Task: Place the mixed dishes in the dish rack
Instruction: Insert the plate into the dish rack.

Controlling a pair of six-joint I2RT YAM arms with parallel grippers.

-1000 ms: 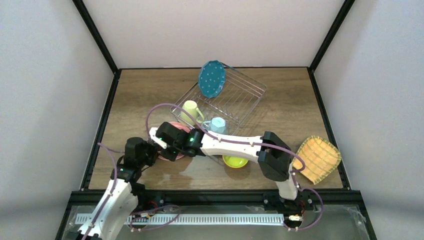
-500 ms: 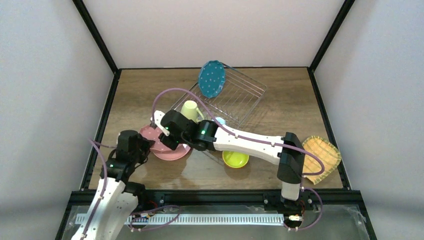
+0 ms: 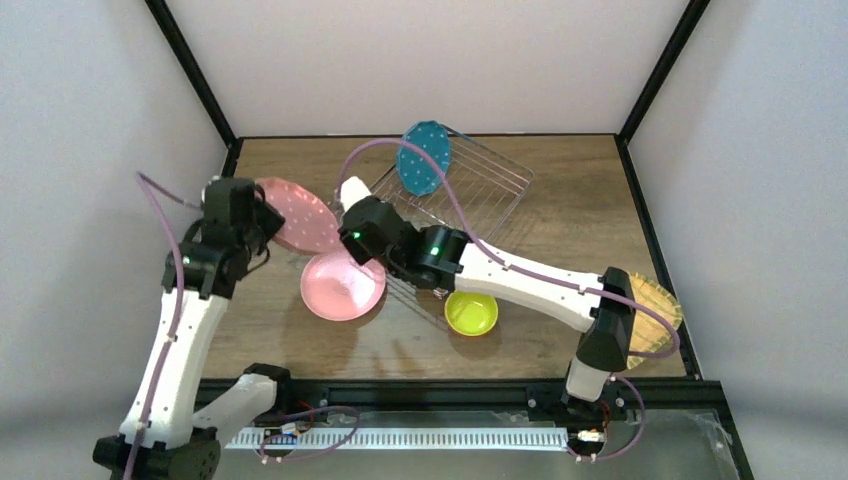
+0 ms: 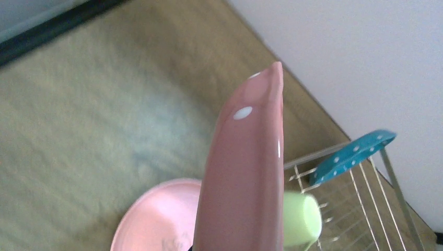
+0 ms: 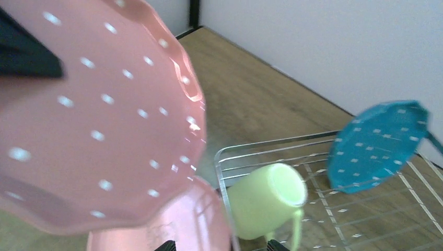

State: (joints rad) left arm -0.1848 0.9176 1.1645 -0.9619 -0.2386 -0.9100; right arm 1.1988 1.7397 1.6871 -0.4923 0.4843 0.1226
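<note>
We judge the loading partly done. The blue dotted plate (image 3: 424, 157) stands in the dish rack (image 3: 490, 195), and the pale green mug (image 5: 264, 201) lies inside it. The left tool (image 3: 260, 217) pinches the pink dotted plate (image 3: 298, 216) aloft beside the rack. The right tool (image 5: 220, 244) is spread and empty. The plain pink plate (image 3: 343, 286), lime bowl (image 3: 471, 313) and yellow cloth (image 3: 655, 300) sit on the tabletop (image 3: 570, 220). The arm may hide other dishes.
</note>
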